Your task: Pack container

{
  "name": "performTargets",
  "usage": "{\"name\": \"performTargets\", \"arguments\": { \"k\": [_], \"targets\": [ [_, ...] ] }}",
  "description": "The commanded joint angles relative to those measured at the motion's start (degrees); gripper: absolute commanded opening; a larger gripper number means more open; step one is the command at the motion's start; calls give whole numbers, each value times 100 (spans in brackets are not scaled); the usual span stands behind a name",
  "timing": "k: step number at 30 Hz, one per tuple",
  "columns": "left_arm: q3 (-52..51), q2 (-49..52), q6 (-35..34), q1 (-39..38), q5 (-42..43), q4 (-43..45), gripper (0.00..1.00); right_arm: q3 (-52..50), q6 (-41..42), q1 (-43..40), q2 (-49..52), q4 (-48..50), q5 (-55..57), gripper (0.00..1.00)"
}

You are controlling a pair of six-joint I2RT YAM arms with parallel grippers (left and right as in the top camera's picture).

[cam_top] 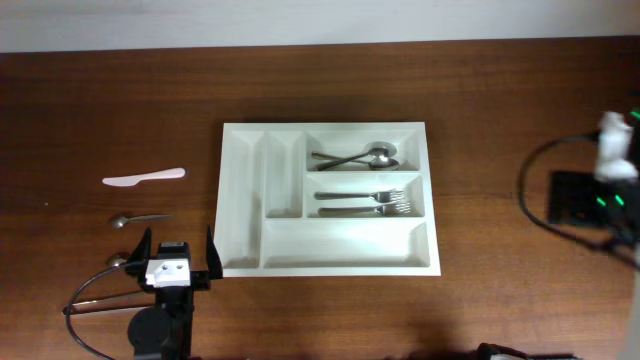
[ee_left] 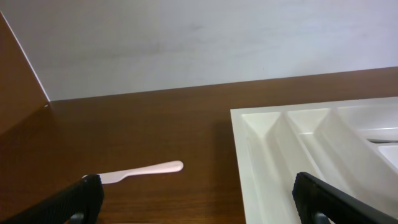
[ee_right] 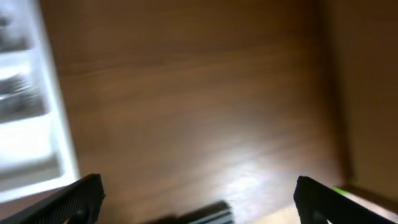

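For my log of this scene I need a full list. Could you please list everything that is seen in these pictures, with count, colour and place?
tray: one, white, middle of the table; five compartments, long front one empty
spoons in the tray: two, it seems, silver, back right compartment
forks: two, it seems, silver, middle right compartment
knife: one, pale pink, on the table left of the tray
loose spoons: two, silver, left of the tray; one partly hidden by the left gripper
table: one, brown wood
left gripper: one, black, open, beside the tray's front left corner
right gripper: one, black, open, over bare table right of the tray
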Motion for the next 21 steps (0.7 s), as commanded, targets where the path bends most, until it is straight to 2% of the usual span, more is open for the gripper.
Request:
{"name": "performTargets", "arguments": {
  "k": [1,10,12,16,21],
  "targets": [
    [-11,-50,92,17,4,-31,99,-186,-197,-638,-223,221,323,99],
    [-11,-48,92,17,4,-31,99,-356,-306,-1668,640,1058,-387,99],
    [-11,-50,92,17,4,-31,99,-356,-444,-1856,920,1281,-962,99],
    [-11,-50,92,17,7,-31,99,-356,-1285,-2111,1434,1366,-2785,99],
    [-11,-50,92,17,7,-31,99,-356,-1202,-2140,1893,1495,-3200,99]
  ]
}}
